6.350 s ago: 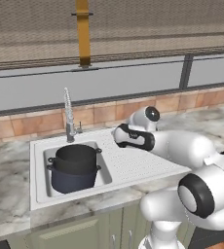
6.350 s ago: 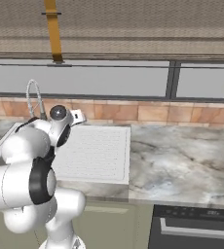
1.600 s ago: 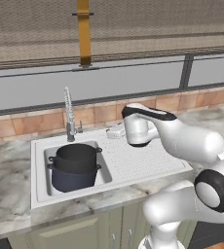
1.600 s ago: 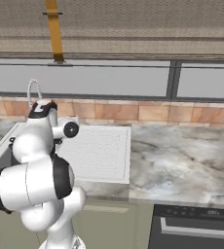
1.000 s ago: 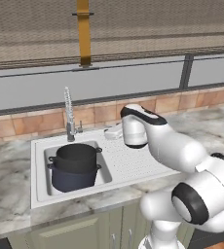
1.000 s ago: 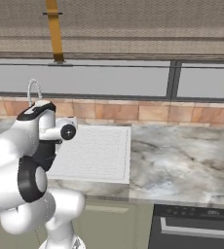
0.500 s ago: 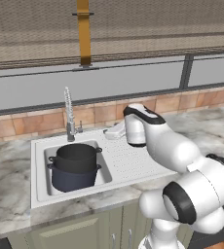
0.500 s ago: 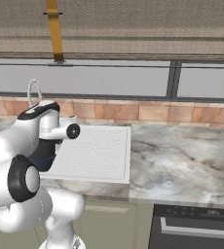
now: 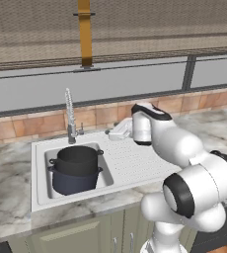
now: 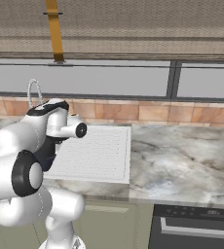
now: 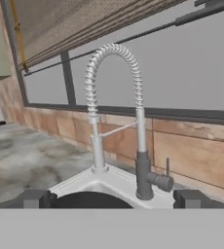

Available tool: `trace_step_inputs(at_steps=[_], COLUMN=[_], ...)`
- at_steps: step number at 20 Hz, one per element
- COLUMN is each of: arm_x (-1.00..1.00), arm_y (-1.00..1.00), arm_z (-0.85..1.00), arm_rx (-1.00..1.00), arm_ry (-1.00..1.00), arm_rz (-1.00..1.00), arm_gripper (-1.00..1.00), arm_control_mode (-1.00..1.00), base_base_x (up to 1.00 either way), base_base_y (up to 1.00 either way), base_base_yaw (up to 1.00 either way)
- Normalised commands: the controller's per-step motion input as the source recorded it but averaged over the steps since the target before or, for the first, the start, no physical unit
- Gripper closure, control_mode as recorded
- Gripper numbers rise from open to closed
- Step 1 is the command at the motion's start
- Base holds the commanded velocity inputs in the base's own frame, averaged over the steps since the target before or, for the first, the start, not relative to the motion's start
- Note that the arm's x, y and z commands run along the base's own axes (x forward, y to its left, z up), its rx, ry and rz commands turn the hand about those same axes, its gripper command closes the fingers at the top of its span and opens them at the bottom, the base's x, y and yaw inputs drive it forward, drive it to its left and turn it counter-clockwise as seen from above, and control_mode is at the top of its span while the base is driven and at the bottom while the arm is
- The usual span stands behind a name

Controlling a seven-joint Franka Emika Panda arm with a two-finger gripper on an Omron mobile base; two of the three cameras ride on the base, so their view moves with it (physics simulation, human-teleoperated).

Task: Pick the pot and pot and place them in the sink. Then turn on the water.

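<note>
Both pots sit stacked in the sink, just below and ahead of me. My gripper is spread wide, holding nothing, facing the faucet. No water runs; its lever remains to turn.

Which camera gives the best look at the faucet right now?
The hand view: the faucet fills it, with its arched spring neck, base and small side lever all clear. The left base view shows it small, behind the sink. The right base view catches just its arch behind the arm.
</note>
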Motion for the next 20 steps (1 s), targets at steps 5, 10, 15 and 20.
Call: trace_step_inputs(at_steps=[5,10,15,20], arm_x=[0.0,0.01,0.16,0.13], arm_y=[0.18,0.36,0.36,0.1], arm_z=[0.0,0.0,0.0,-0.05], arm_rx=[0.06,0.0,0.0,0.0], arm_ry=[-0.05,0.03,0.04,0.0], arm_rz=[0.07,0.03,0.0,0.0], arm_gripper=[-1.0,-1.0,-1.0,-1.0], arm_control_mode=[-1.0,-1.0,-1.0,-1.0], base_base_x=[0.0,0.0,0.0,0.0], base_base_y=[0.0,0.0,0.0,0.0], base_base_yaw=[0.0,0.0,0.0,0.0])
